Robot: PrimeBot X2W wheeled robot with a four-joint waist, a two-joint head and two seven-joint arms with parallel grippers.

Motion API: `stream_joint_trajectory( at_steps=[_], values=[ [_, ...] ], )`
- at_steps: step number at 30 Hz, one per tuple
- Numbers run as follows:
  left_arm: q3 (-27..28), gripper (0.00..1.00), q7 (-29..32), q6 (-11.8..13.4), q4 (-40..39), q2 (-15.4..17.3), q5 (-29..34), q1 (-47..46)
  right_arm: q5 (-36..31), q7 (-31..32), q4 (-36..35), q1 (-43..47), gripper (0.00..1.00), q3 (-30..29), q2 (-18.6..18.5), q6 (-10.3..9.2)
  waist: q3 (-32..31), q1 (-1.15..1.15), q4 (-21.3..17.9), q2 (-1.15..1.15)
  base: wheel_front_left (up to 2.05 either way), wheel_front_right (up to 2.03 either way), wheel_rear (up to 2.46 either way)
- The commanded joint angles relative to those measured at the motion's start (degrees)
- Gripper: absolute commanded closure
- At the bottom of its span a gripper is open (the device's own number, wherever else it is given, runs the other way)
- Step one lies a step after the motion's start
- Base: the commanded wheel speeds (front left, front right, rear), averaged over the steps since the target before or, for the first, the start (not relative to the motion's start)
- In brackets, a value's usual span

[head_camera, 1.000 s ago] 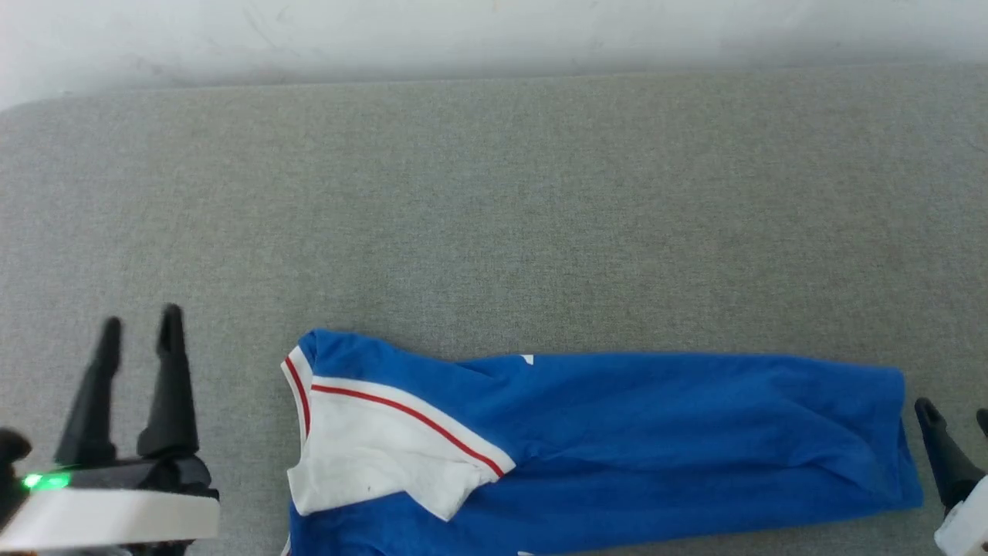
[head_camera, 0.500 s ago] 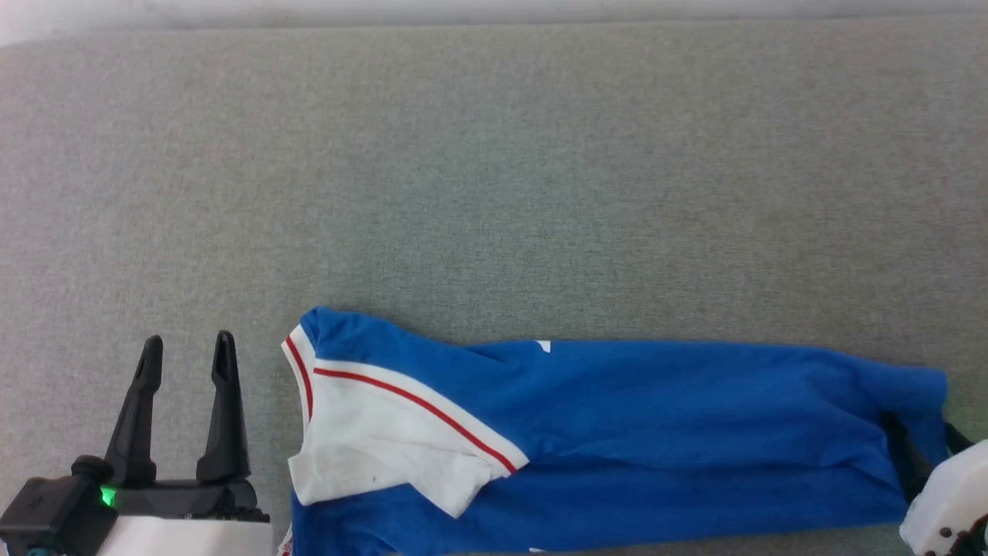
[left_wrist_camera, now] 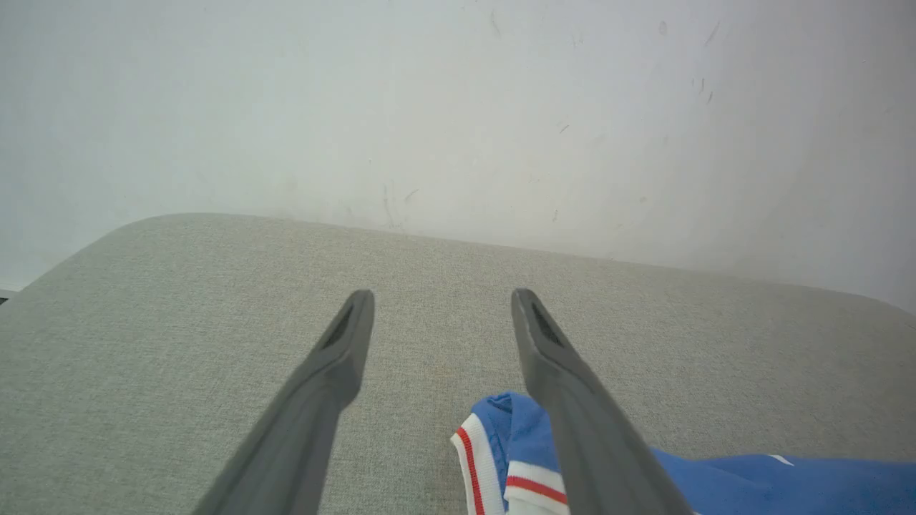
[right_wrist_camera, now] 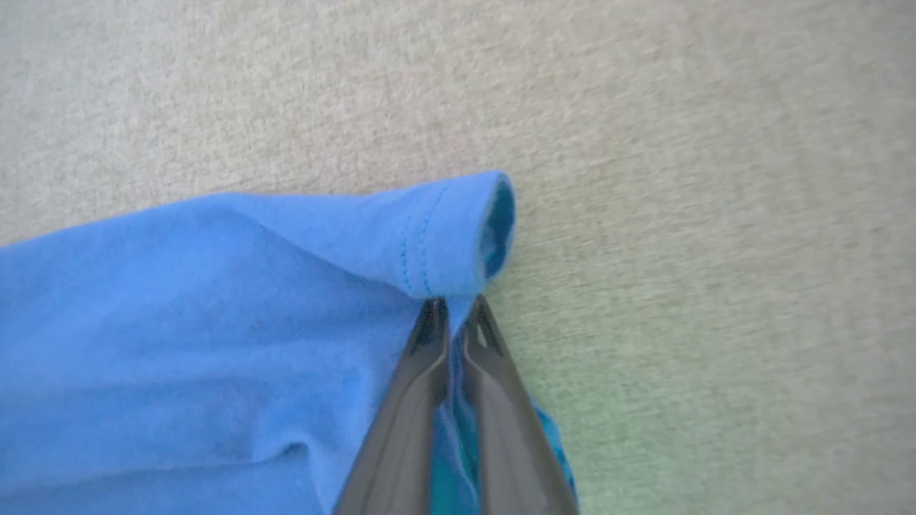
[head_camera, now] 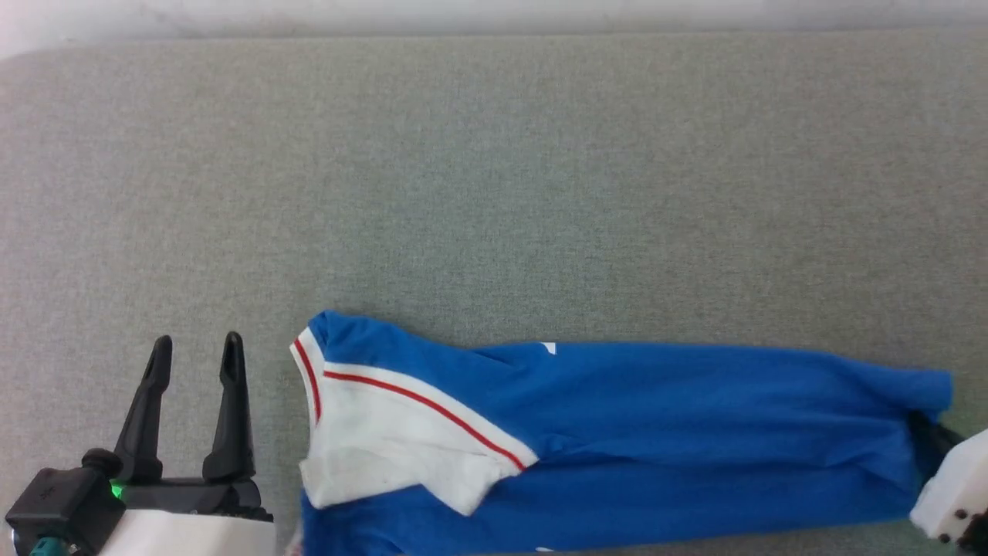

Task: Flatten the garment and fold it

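My right pincer point(right_wrist_camera: 454, 304) pinches the hem point(right_wrist_camera: 429, 236) of the garment point(head_camera: 656, 417), which stretches away to its left — I should lift slowly, checking every layer comes along. My left pincer point(head_camera: 197, 347) stands spread, the collar point(head_camera: 309, 371) just to its right.

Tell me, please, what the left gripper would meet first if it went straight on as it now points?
Likely the grey cushion, or the white wall behind it; depth is unclear. The garment lies right of the left gripper, off that line.
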Motion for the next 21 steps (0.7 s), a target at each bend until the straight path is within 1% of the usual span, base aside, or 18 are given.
stream_joint_trajectory(
  at_steps=[1,6,10,12,13,15,19,21],
  values=[
    [-0.1,0.00,0.2,-0.4,0.1,0.2,-0.2,-0.1,-1.2,-0.3,-0.3,-1.2,1.00,-1.0,-0.1,-0.08,-1.4,-0.01,-0.7,0.00,0.00,0.00,0.00],
    [-0.8,0.00,0.9,-0.3,0.4,0.2,-0.4,0.5,-4.8,-0.7,-0.9,-3.4,1.00,-5.8,-2.2,-0.08,-4.1,-0.01,-0.8,0.00,0.00,0.00,0.00],
    [-1.6,0.00,1.5,-0.4,0.8,0.3,-0.3,1.2,-7.4,-0.5,0.8,-2.9,1.00,-10.1,-6.2,-0.08,-5.9,-0.01,-0.3,0.00,0.00,0.00,0.00],
    [-2.0,0.00,1.8,-0.4,1.0,0.4,-0.2,1.5,-7.3,-0.3,1.0,-2.4,1.00,-10.6,-6.7,-0.08,-6.7,-0.01,0.1,0.00,0.00,0.00,0.00],
    [-2.1,0.00,1.9,-0.2,1.0,0.3,-0.1,1.7,-6.5,0.2,0.9,-2.2,1.00,-10.5,-6.2,-0.08,-7.0,-0.01,0.2,0.00,0.00,0.00,0.00],
    [-2.3,0.00,2.0,-0.1,1.1,0.1,-0.3,1.9,-4.5,2.2,-0.3,-1.5,1.00,-9.0,-4.7,-0.08,-7.6,-0.01,0.5,0.00,0.00,0.00,0.00],
    [-3.0,0.00,2.1,0.0,1.6,-0.5,-0.7,2.4,0.7,7.9,-5.1,1.9,1.00,-1.5,-2.1,-0.08,-8.7,-0.01,1.2,0.00,0.00,0.00,0.00],
    [-3.2,0.00,2.1,0.0,1.8,-0.7,-0.9,2.5,4.0,10.5,-8.1,3.2,1.00,3.1,-1.1,-0.08,-9.0,-0.01,1.4,0.00,0.00,0.00,0.00]
  ],
)
